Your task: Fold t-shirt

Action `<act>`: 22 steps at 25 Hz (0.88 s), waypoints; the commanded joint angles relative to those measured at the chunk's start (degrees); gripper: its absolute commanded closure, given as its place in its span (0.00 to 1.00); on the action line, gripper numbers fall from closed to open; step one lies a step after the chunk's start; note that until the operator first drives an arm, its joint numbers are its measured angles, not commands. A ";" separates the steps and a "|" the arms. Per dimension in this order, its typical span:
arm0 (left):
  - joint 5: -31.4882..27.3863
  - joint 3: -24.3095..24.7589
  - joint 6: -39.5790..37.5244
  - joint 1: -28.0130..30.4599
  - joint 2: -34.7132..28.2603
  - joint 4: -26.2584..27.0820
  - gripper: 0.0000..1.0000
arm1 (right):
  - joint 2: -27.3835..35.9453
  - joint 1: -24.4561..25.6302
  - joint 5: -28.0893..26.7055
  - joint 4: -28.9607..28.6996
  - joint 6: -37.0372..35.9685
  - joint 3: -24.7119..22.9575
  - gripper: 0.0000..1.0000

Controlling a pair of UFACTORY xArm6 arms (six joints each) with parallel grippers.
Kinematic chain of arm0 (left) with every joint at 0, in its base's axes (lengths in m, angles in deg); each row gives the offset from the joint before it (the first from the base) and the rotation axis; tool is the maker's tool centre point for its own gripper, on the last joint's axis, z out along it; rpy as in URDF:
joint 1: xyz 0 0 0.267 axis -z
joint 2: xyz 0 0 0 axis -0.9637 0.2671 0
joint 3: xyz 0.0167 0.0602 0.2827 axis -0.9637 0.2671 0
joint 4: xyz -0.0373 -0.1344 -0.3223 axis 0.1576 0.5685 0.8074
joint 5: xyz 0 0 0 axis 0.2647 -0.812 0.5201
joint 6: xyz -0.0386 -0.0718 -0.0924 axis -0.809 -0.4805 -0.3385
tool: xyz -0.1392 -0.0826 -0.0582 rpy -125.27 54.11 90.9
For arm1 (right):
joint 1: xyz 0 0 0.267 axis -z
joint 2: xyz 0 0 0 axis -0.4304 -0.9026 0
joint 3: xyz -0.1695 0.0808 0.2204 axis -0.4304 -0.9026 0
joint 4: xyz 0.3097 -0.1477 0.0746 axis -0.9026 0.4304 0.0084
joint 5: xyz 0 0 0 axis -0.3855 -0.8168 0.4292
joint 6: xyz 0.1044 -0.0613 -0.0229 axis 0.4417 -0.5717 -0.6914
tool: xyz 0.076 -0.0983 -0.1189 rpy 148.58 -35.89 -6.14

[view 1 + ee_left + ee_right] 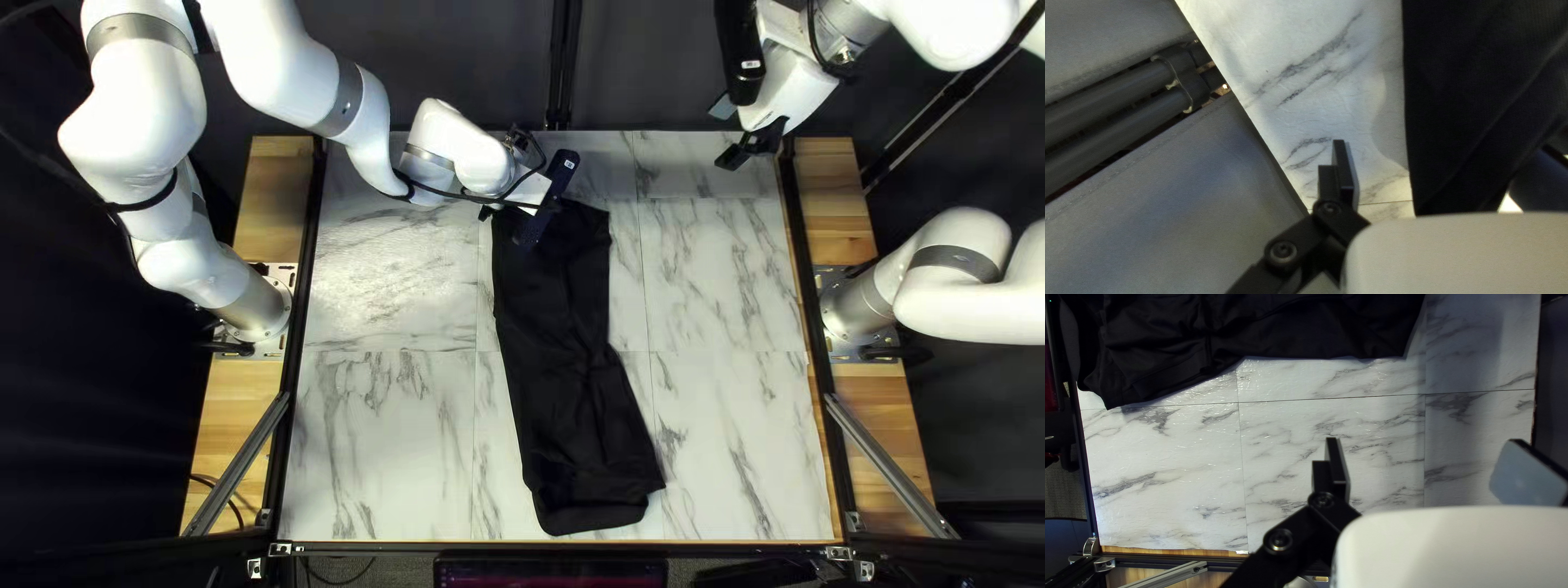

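Left arm: here's my big white left arm, nearest the camera, crossing over to the t-shirt's far end from its left.
T-shirt: black cloth in a long, narrow, creased strip on the marbled tabletop, its lower part slanting rightward toward the near edge.
Left gripper: right at the t-shirt's far end, my left gripper stands wide. In the left wrist view one finger is over marble just beside the cloth and the other is dark against it; whether it touches, I can't tell.
Right gripper: up to the right of the t-shirt's far end, well apart from it, my right gripper is spread wide with nothing between the pads. In the right wrist view the cloth lies ahead, past the fingertips, with bare marble between.
Right arm: its base is well to the right of the t-shirt.
Curtain: dark folds behind the t-shirt's far end, two black poles showing at the gap.
Screen: dark, just beyond the t-shirt's near end, past the table's black frame.
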 commanded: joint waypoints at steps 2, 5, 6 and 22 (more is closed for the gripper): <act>-0.26 1.23 -0.83 -0.15 -1.01 -0.51 0.90 | 0.00 0.00 0.00 0.00 0.00 0.00 0.00; -0.16 1.48 -1.09 -0.49 -1.10 -0.78 0.66 | 0.00 0.00 0.00 0.00 0.00 0.00 0.00; -0.18 1.68 -1.12 -0.63 -1.34 -0.81 0.66 | 0.00 0.00 0.00 0.00 0.00 0.00 0.00; -4.70 1.50 0.63 5.28 -6.62 4.12 0.98 | 0.00 0.00 0.00 0.00 0.00 0.00 0.00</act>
